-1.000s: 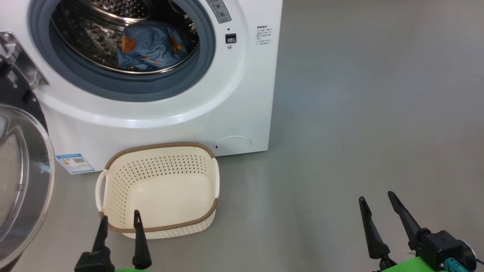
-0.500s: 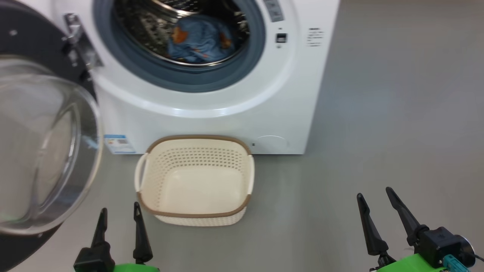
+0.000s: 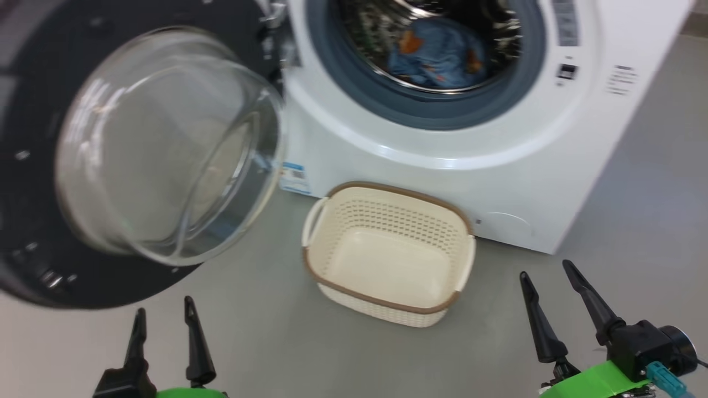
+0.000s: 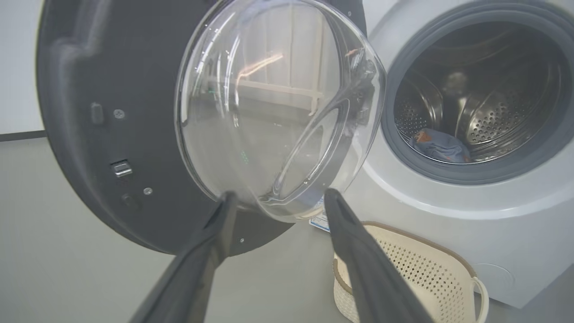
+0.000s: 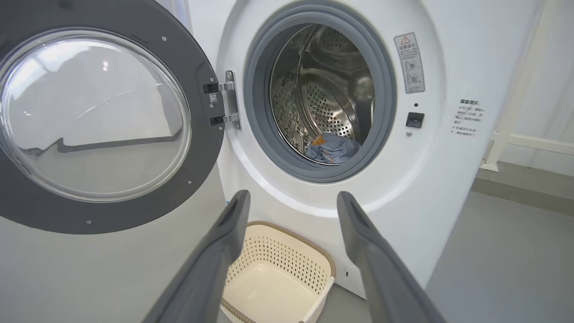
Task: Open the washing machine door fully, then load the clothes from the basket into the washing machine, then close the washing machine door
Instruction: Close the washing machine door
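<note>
The white washing machine (image 3: 498,166) stands with its round black door (image 3: 33,210) swung wide to the left, the clear glass bowl (image 3: 166,143) bulging toward me. The blue clothes (image 3: 437,52) with orange prints lie inside the steel drum, also seen as clothes (image 5: 332,148) and clothes (image 4: 437,146). The cream basket (image 3: 387,309) sits empty on the floor before the machine. My left gripper (image 3: 163,315) is open at the lower left, below the door. My right gripper (image 3: 545,273) is open at the lower right, well right of the basket. Nothing is between either pair of fingers.
Grey floor (image 3: 652,182) stretches to the right of the machine. A blue label sticker (image 3: 293,177) and a round flap (image 3: 506,224) mark the machine's lower front. A white frame (image 5: 515,139) stands by the wall to the machine's right.
The head camera has swung left, so the open door now takes the left of the picture and the machine and basket sit further right. Both grippers stay open.
</note>
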Tool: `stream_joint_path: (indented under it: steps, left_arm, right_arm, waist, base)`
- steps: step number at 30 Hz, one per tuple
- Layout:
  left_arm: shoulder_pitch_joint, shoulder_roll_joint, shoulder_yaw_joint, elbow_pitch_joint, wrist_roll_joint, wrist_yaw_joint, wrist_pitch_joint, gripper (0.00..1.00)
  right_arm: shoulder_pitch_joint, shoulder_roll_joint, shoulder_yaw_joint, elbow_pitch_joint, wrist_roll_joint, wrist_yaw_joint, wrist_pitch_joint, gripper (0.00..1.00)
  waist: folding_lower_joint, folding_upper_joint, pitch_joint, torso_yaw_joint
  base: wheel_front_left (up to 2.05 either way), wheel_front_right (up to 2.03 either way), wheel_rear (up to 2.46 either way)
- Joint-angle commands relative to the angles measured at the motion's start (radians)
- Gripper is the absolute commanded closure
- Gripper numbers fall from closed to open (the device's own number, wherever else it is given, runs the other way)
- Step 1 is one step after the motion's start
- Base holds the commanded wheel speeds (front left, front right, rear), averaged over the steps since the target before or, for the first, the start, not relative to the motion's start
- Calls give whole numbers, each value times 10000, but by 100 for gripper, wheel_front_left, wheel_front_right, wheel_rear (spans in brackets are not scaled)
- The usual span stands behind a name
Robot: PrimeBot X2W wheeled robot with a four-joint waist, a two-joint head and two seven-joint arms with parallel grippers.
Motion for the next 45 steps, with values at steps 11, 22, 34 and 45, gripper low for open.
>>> stream_joint_path:
  steps: [11,22,34,45]
  left_arm:
    - [383,116,985,-1158,-206,1073,-65,0]
    - [603,116,885,-1505,-80,1468,-65,0]
    - [260,116,2646,-1605,-2784,963,-65,100]
    - [-2824,396,6872,2173,-6303,-2045,-54,100]
  right_arm:
    - [-1465,-535,1887,239,138,16,-49,0]
    - [-1592,-729,2138,313,442,16,-49,0]
    - [-1272,-595,1856,221,453,16,-49,0]
    - [-669,-190,1404,175,326,16,-49,0]
  waist:
    - [0,0,187,1524]
    - [0,0,122,1476]
    - [0,0,-41,1402]
    - [0,0,-387,1154]
  base:
    - [-1,-1,-1]
    - [-14,-14,-14]
    - [0,0,0]
    - [0,0,0]
